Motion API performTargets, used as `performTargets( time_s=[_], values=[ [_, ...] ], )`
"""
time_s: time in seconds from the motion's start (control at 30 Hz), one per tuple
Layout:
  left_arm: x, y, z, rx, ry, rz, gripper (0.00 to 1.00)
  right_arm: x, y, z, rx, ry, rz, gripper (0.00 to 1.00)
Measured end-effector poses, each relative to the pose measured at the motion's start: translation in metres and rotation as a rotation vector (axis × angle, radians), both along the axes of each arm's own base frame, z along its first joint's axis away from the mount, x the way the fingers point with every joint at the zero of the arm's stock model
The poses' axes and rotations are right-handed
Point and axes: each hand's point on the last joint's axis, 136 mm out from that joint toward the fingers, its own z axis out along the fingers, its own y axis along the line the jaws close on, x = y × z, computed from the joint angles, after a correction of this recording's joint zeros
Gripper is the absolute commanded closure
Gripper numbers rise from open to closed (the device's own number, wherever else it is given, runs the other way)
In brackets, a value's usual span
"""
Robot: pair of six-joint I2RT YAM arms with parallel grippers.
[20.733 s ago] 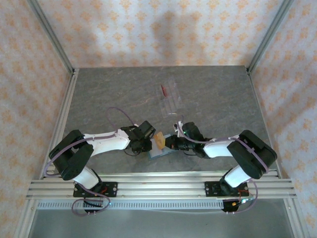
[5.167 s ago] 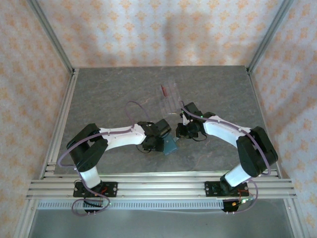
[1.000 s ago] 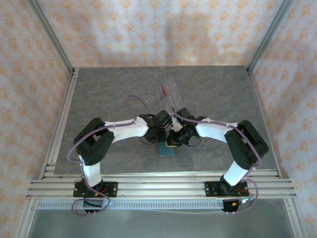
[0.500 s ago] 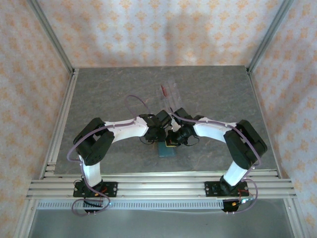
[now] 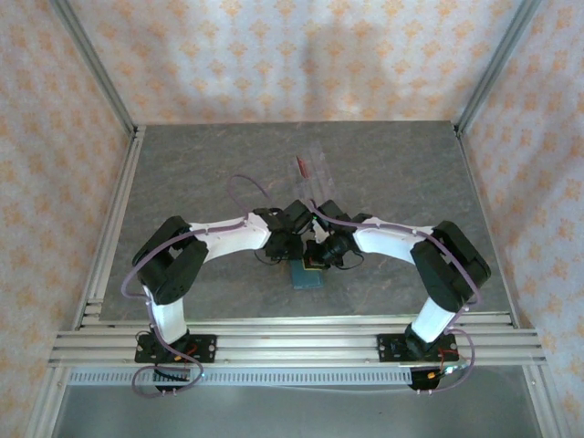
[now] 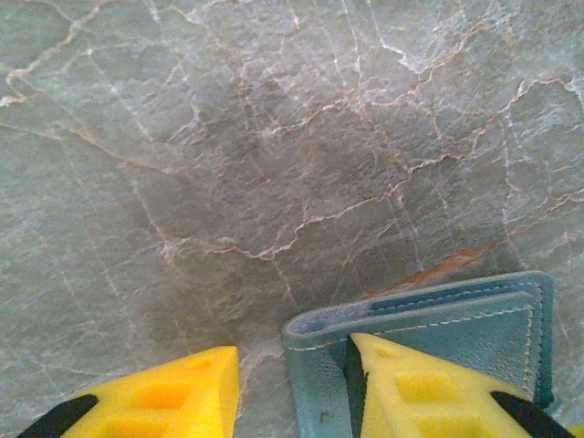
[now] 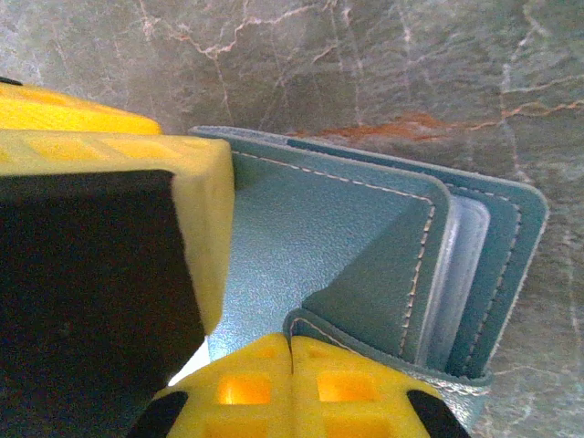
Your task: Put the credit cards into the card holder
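Card holder (image 7: 301, 246) partly off-frame below

The card holder (image 7: 310, 246) is teal with pale stitching; the bench (image 6: 228, 137) is grey, veined white and rust; the pads (image 6: 420, 392) are yellow.

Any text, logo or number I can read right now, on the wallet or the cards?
No readable text in any view.
Teal card holder: plain stitched leather and clear sleeves, no print on the parts that show.
Dark red card: too small to read anything on it.
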Motion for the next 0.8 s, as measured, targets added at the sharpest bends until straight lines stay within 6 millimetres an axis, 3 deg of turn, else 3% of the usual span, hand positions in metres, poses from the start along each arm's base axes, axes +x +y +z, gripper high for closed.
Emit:
performTargets(
  time_s=[0.1,0.27,0.43,0.63,0.8],
  values=[
    [0.005,0.006,0.014,-0.032,-0.017,0.019,0.63,0.0,0.001,0.0,-0.003,-0.01,0.003,1.0],
    [0.016,0.019,0.056,-0.095,-0.095,0.057,0.62,0.003,0.005,0.005,0.004,-0.019,0.008,0.99],
    [0.012,0.045,0.085,-0.131,-0.156,0.104,0.6,0.004,0.007,0.007,-0.006,-0.03,0.012,0.96],
    [0.0,0.076,0.092,-0.116,-0.171,0.145,0.56,0.004,0.006,0.011,-0.021,-0.04,0.015,0.85],
    [-0.008,0.085,0.089,-0.1,-0.163,0.142,0.56,0.005,0.005,0.017,-0.019,-0.052,0.017,0.82]
  ],
)
